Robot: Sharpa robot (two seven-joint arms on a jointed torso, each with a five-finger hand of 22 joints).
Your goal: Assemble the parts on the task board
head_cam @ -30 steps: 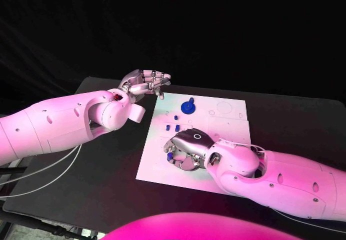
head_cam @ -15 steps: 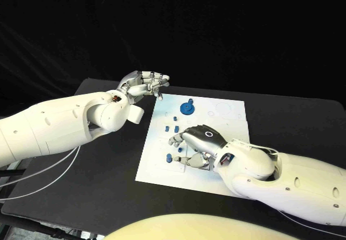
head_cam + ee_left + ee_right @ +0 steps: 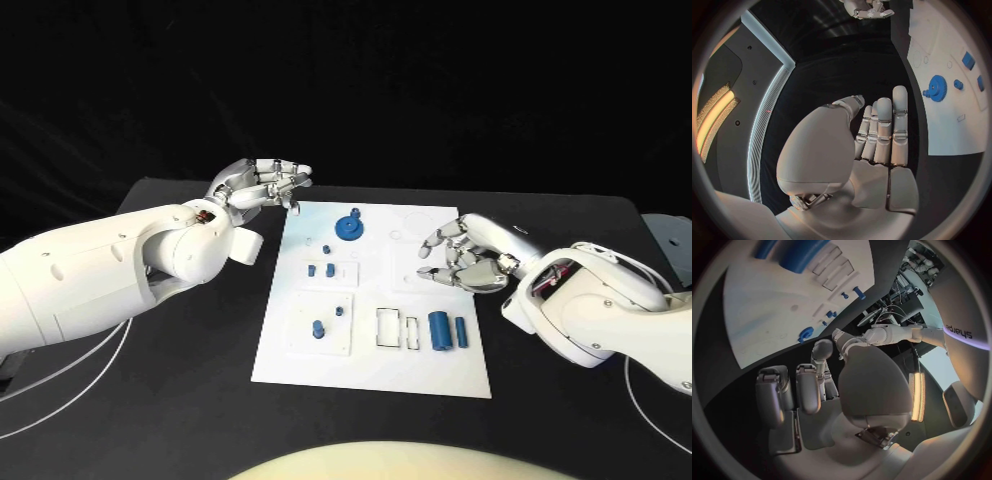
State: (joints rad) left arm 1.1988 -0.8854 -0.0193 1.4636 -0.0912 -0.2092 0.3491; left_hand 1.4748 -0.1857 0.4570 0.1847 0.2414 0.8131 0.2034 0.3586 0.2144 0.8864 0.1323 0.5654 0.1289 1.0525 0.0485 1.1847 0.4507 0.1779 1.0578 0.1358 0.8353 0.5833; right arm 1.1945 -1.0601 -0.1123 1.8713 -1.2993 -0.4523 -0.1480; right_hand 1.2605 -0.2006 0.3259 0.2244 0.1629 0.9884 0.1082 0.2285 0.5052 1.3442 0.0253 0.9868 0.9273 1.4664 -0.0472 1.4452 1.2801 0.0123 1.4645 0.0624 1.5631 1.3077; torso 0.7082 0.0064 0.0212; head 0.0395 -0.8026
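Note:
The white task board (image 3: 378, 375) lies in the middle of the black table. On it are a blue gear (image 3: 349, 226) at the far end, two small blue pegs (image 3: 320, 269), two more small parts (image 3: 319, 328) on a raised plate, and two blue cylinders (image 3: 437, 330) beside empty slots. My right hand (image 3: 464, 256) hovers over the board's right edge with its fingers apart and lightly bent, holding nothing. Off the board's far left corner, my left hand (image 3: 263, 184) is raised and empty. The left wrist view shows its fingers (image 3: 882, 130) straight, with the gear (image 3: 936, 88) beyond them.
A grey object (image 3: 671, 236) sits at the table's right edge. White cables (image 3: 87, 385) hang off the table's left side. Bare black table surrounds the board on all sides.
My right hand has lifted off the board's near-left area and swung to its right edge, uncovering the two blue cylinders. The left hand stays near the far left corner. The camera has shifted.

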